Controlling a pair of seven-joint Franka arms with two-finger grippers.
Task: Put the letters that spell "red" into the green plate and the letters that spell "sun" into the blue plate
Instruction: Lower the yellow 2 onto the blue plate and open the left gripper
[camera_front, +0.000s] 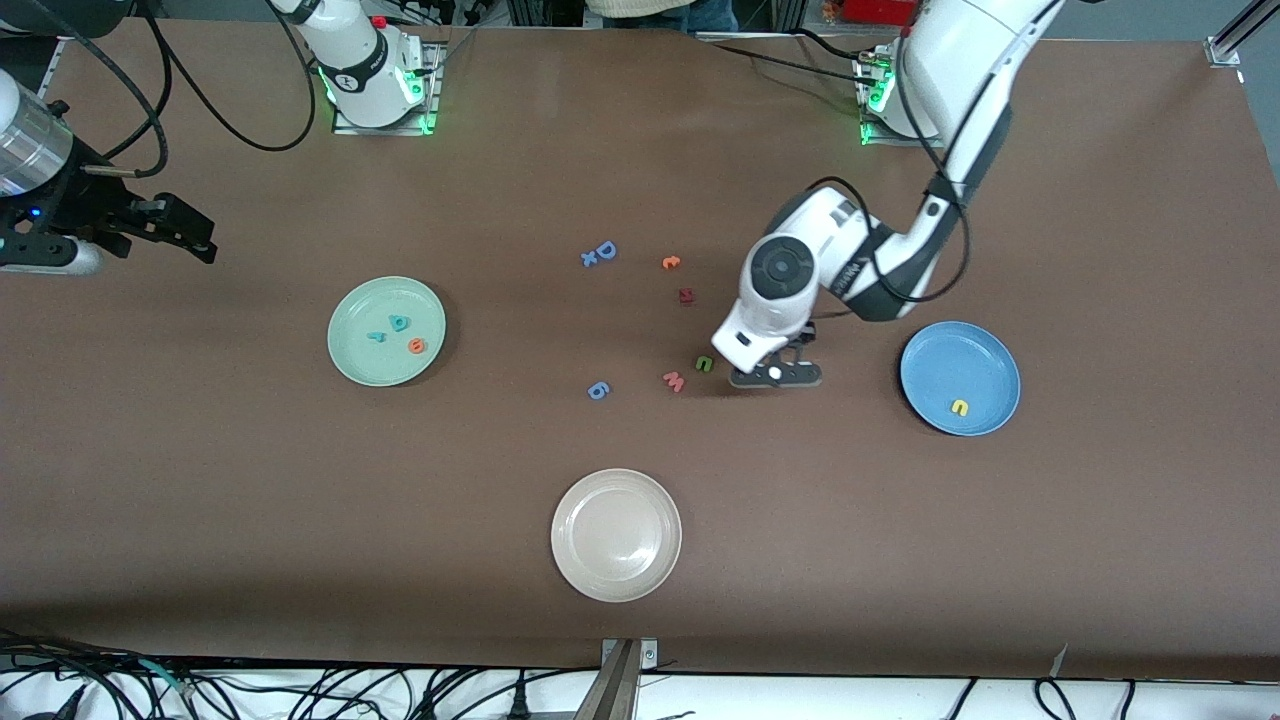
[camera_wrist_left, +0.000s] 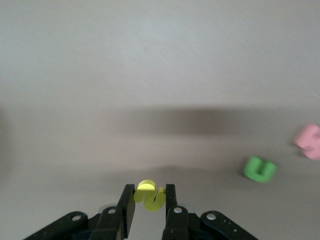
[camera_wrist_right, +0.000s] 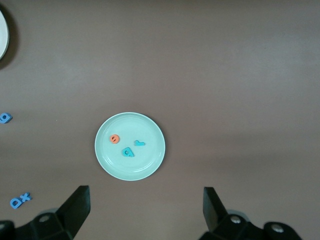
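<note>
One yellow s (camera_wrist_left: 150, 195) clamped in left pincer (camera_wrist_left: 150, 202), hidden from front, right pincer (camera_wrist_right: 145, 210) spread.

- From the front, the brown table (camera_front: 640, 180) is lit evenly from above, bright enough to read every colour.
- A pale sheen lies across the cloth between my two bases.
- The off-white plate (camera_front: 616, 535) carries soft glare on its glazed centre.
- My left arm throws a short, dark shadow just beneath its wrist.
- Green lamps glow at both bases.
- In my left wrist view the table looks washed out, almost grey, with a broad soft shadow band across it.
- There the pink letter (camera_wrist_left: 309, 141) at the edge is smeared and the green letter (camera_wrist_left: 259, 169) is soft.
- My right wrist view is dimmer at its corners, yet the green plate (camera_wrist_right: 107, 160) stays crisp.
</note>
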